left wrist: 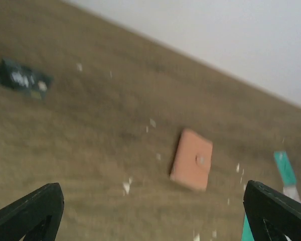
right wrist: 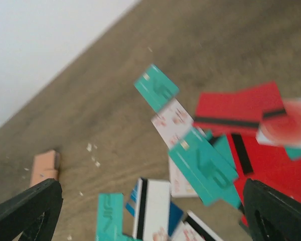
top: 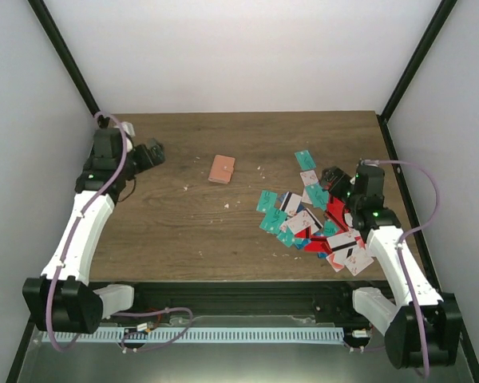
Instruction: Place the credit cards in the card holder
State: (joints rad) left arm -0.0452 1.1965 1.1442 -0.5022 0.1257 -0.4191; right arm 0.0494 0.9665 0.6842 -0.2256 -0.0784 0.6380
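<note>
Lying closed on the wooden table (top: 184, 231), the card holder (top: 222, 168) is sitting toward the far edge, about midway between the left and right edges, with its salmon-pink outside facing up. A small round snap is showing on its top in the left wrist view. It is lying alone, well apart from both arms.

The credit cards (top: 315, 219) are lying in a loose heap near the right edge, spreading from the middle of the table toward the near edge. Teal, red, white and blue cards are overlapping one another, and some are showing a black stripe. One teal card is lying at the far end of the heap.

The left gripper (top: 152, 152) is hanging above the surface near the far left corner, its jaws standing wide apart and holding nothing. The right gripper (top: 333, 177) is hanging over the far part of the heap, near the right edge, its jaws also wide apart and holding nothing.

Small white crumbs (left wrist: 126, 187) are lying on the wood around the card holder. A small dark object (left wrist: 22, 79) is lying on the table too, but it is too blurred to name.
</note>
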